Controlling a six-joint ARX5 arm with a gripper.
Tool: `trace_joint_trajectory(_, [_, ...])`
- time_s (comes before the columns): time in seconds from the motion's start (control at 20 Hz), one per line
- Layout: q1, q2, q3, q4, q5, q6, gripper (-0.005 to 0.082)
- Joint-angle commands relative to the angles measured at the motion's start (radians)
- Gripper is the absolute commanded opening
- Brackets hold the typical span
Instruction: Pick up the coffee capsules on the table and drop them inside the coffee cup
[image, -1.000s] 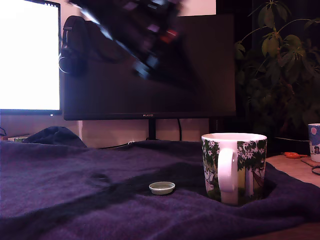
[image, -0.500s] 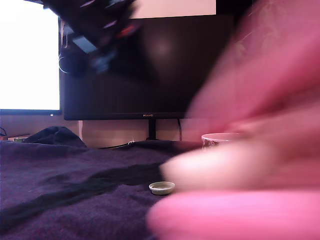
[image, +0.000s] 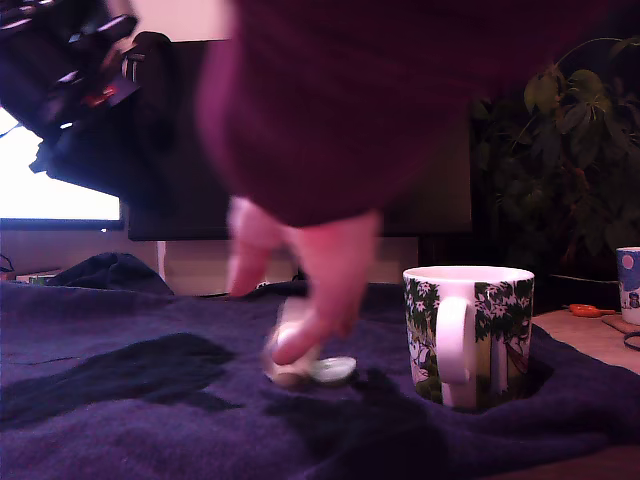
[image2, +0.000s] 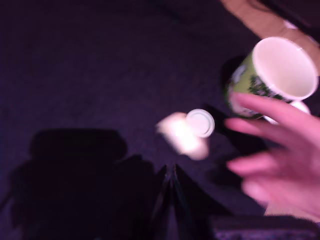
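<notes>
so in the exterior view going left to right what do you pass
gripper → bright monitor → person's hand → coffee cup → plant → white cup with blue pattern

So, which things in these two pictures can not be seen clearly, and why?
- Cream capsule: motion-blurred in both views; partly behind the person's hand in the exterior view.
- Round capsule: only its left edge is hidden in the exterior view.
- Pincer: blurred and cut by the exterior view's upper left edge; open or shut is unclear.
- Coffee cup: its inside bottom is not visible.
</notes>
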Motion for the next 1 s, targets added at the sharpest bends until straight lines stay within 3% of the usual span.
trace_joint_trajectory(0.0, [0.001,-0.005,-0.035,0.011,-0.016,-0.003,-0.0019])
trace_joint_trajectory(0.25, [0.001,-0.007,-0.082,0.078,-0.027,-0.006,-0.0019])
trace_joint_trajectory(0.3, [0.001,-0.007,-0.089,0.09,-0.026,-0.026,-0.0019])
trace_joint_trajectory(0.65, [-0.006,-0.006,-0.088,0.138,0.004,-0.049,-0.0018])
trace_joint_trajectory(0.75, [-0.007,-0.006,-0.084,0.159,0.013,-0.066,-0.0012])
trace_joint_trajectory(0.8, [-0.014,-0.006,-0.084,0.16,0.016,-0.121,0.0002])
trace_joint_trajectory(0.95, [-0.061,-0.007,-0.088,0.159,-0.011,-0.14,0.0078])
